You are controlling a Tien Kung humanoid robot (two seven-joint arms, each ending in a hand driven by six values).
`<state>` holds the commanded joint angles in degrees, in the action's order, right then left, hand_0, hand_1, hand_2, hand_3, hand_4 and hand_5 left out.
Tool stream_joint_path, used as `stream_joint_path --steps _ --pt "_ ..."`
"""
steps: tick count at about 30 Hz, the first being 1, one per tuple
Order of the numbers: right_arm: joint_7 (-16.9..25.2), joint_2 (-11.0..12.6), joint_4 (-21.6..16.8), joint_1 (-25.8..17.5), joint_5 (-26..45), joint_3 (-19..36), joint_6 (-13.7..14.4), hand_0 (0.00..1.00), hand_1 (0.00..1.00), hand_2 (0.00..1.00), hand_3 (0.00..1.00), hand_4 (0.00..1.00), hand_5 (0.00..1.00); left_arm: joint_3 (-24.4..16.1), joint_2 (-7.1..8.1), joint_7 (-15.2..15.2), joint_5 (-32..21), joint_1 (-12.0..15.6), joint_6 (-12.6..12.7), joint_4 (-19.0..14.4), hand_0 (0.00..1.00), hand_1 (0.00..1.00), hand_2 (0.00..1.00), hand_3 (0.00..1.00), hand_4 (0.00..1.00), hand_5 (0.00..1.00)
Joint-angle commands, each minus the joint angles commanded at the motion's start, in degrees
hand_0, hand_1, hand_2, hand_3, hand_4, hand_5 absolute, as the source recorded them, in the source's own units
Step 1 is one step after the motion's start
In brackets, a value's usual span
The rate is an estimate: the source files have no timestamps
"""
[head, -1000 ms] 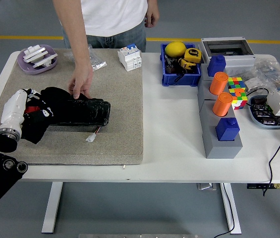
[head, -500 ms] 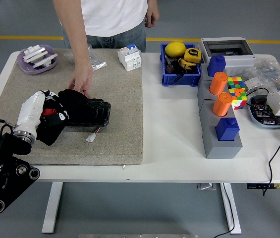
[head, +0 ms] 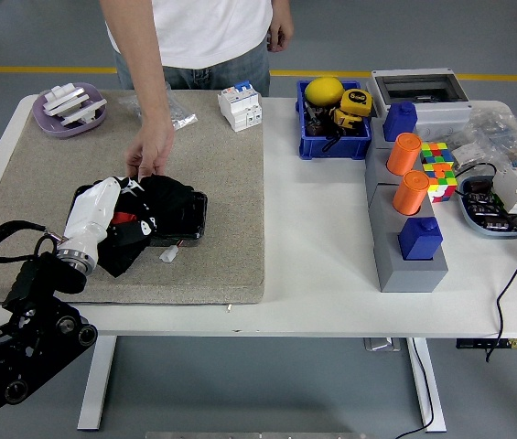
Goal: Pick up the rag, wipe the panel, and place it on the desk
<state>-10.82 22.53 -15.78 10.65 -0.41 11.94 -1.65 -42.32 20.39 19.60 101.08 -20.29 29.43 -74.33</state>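
The left hand [head: 116, 215] is lying on the panel [head: 185, 212], a black flat box on the grey mat [head: 231, 183]. The panel's long axis is running left to right, and the hand is covering its left and middle part. The rag [head: 153, 219] is dark cloth bunched under and around the hand, between the palm and the panel top; the fingers are hidden in the dark cloth, so I cannot tell if they are curled on it or only pressing it flat. The uncovered part of the panel is lying to the right of the hand, so the wiping stroke probably has to go on in that direction. The right hand is not in view.

A person's hand [head: 151, 151] is resting on the far edge of the panel, seemingly steadying it.

Compared with one second ago, the left hand has moved rightward along the panel, from its left end toward the middle, and the rag has come with it. The person's hand is staying almost in the same place.
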Motion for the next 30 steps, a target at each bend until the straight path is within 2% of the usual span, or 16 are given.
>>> stream_joint_path --steps 15,21,30 --pt "-0.4 0.1 0.1 0.1 -1.0 0.9 0.0 0.708 0.690 0.693 0.632 0.998 0.538 5.1 -0.95 1.3 1.9 -2.4 0.0 -1.9 0.288 0.145 0.453 0.436 0.270 0.002" --pt "-0.5 0.1 0.1 0.1 -1.2 1.0 0.0 0.707 0.690 0.693 0.632 0.998 0.537 5.1 -0.89 1.6 2.3 -2.6 0.0 -1.4 0.287 0.145 0.452 0.435 0.268 0.002" --pt "-0.4 0.1 0.1 0.0 -0.9 0.8 0.0 0.707 0.689 0.693 0.631 0.998 0.536 2.2 0.01 2.4 3.3 -2.2 0.4 0.9 0.288 0.145 0.453 0.438 0.273 0.002"
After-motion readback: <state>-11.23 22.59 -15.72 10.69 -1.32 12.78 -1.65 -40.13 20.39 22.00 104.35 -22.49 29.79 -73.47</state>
